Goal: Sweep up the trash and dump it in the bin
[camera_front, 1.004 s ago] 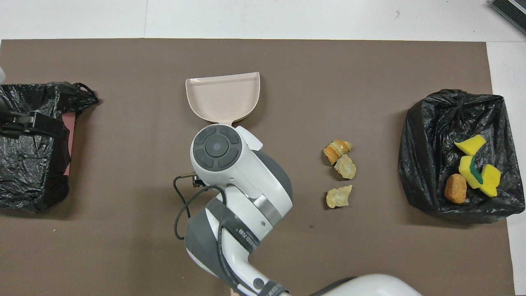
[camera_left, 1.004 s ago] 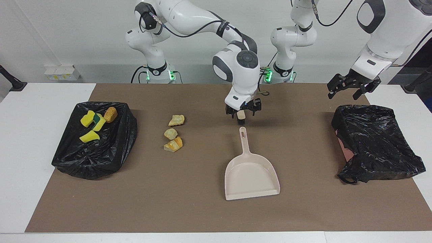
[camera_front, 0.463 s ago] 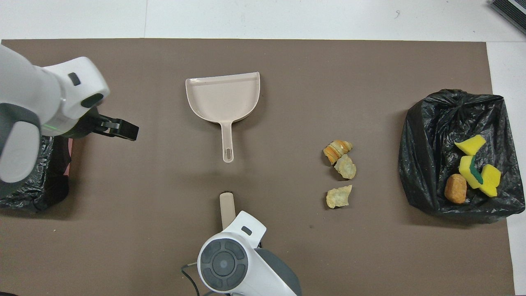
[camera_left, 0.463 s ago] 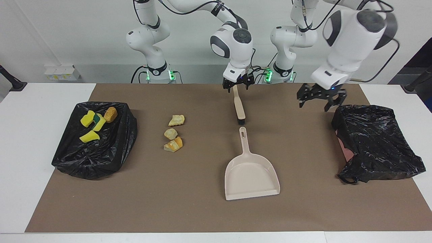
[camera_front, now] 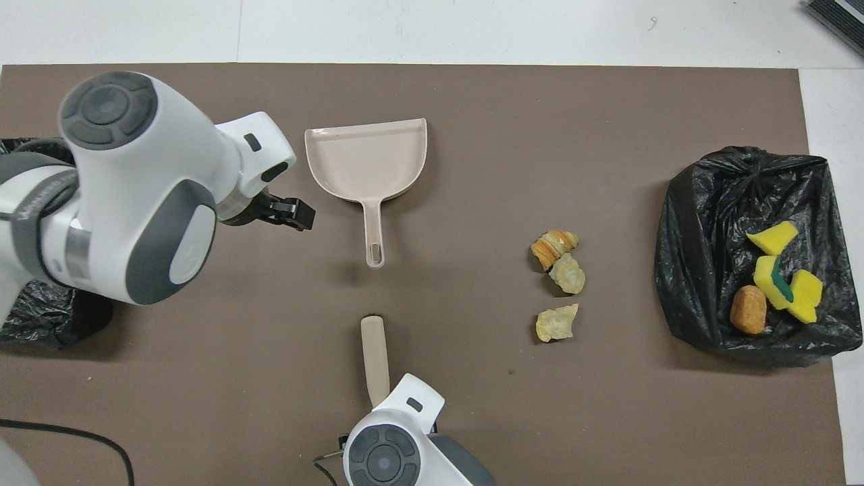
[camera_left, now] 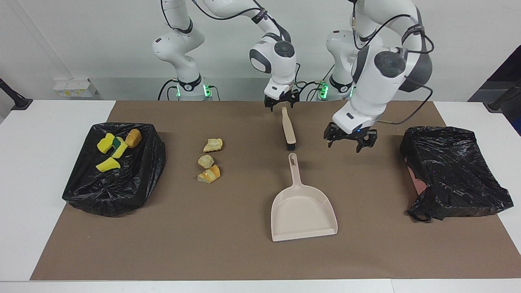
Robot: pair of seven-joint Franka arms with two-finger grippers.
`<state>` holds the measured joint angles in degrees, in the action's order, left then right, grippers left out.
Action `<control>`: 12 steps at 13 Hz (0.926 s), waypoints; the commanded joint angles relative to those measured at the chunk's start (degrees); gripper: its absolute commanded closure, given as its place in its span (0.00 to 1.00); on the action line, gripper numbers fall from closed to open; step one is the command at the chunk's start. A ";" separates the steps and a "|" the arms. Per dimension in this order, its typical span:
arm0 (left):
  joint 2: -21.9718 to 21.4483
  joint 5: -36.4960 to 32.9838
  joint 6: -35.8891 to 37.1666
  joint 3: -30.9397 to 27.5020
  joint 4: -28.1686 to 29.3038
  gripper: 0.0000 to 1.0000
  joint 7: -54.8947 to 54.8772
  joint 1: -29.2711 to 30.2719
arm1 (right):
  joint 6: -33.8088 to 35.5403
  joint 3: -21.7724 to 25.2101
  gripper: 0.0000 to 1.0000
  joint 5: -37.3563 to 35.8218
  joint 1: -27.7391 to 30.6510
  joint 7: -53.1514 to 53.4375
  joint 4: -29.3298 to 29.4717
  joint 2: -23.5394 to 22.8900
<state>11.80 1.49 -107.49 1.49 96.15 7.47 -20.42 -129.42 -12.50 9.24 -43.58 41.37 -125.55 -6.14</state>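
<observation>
1. Left end effector [camera_left: 346, 144]: spread wide and holding nothing. It hangs over bare brown mat [camera_left: 228, 244], between the dustpan [camera_left: 303, 205] handle and the second bin [camera_left: 452, 171], and touches neither.

2. Right end effector [camera_left: 281, 103]: positioned at the handle tip of the brush [camera_left: 288, 127], close to the bench [camera_left: 36, 171] edge at the robots' side. It is spread, not pressed onto the handle. The brush lies flat on the mat, with its dark bristle end pointing at the dustpan handle and stopping just short of it.

3. Trash, two groups:
   - Three pale chunks [camera_left: 209, 160] lie loose on the mat in a short row, between the brush and the bin [camera_left: 114, 191].
   - Four scraps [camera_left: 116, 148] lie inside the bin: yellow sponge bits, one with a green back, and an orange-brown lump at the corner of the bin nearest the robots.

4. Bin: lined with a black bag, at the right arm's end of the bench. The second bin, also black-bagged, stands at the left arm's end; a pink side shows below its bag.

5. Dustpan: beige, mid-bench, with its handle toward the robots and its open mouth toward the bench edge farthest from them.

6. Markings: lettering on the grey band of the left arm is too small to read.
</observation>
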 commanded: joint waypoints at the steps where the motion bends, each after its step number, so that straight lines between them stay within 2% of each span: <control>1: 3.65 -0.26 -3.67 -0.96 -0.70 0.00 6.31 -4.00 | -1.18 -0.24 0.31 1.48 -1.84 0.99 -1.97 1.40; 2: 5.23 -0.26 -5.60 -0.96 -0.88 0.00 7.54 -4.54 | -1.19 -0.24 0.36 1.48 -2.38 1.25 -2.32 1.39; 4: 8.66 -0.18 -9.21 -0.87 -1.14 0.00 9.83 -5.41 | -1.19 -0.24 0.37 1.48 -2.65 0.82 -2.85 1.74; 5: 10.24 -0.09 -10.53 -0.87 -1.23 0.00 12.45 -6.46 | -1.10 -0.24 0.46 1.48 -2.65 0.47 -3.03 1.74; 6: 11.82 -0.26 -11.33 -0.87 -2.36 0.00 14.04 -6.91 | -0.92 -0.24 0.77 1.48 -2.65 0.46 -2.94 1.74; 7: 13.93 -0.18 -11.51 -0.87 -3.85 0.00 15.80 -8.05 | -0.57 -0.16 0.94 1.48 -2.57 0.72 -2.51 1.48; 9: 15.70 -0.18 -11.60 -0.87 -6.06 0.00 19.32 -8.67 | -0.57 -0.07 1.00 1.48 -1.95 0.64 -1.72 0.87; 12: 15.71 2.36 -11.86 -0.87 -5.89 0.00 19.42 -8.58 | -0.57 0.02 1.00 1.48 -0.73 0.64 -1.10 0.16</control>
<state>26.90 2.15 -119.39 1.42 91.52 26.21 -28.46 -129.43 -12.16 9.66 -45.61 41.45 -126.78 -5.99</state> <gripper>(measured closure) 0.000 0.736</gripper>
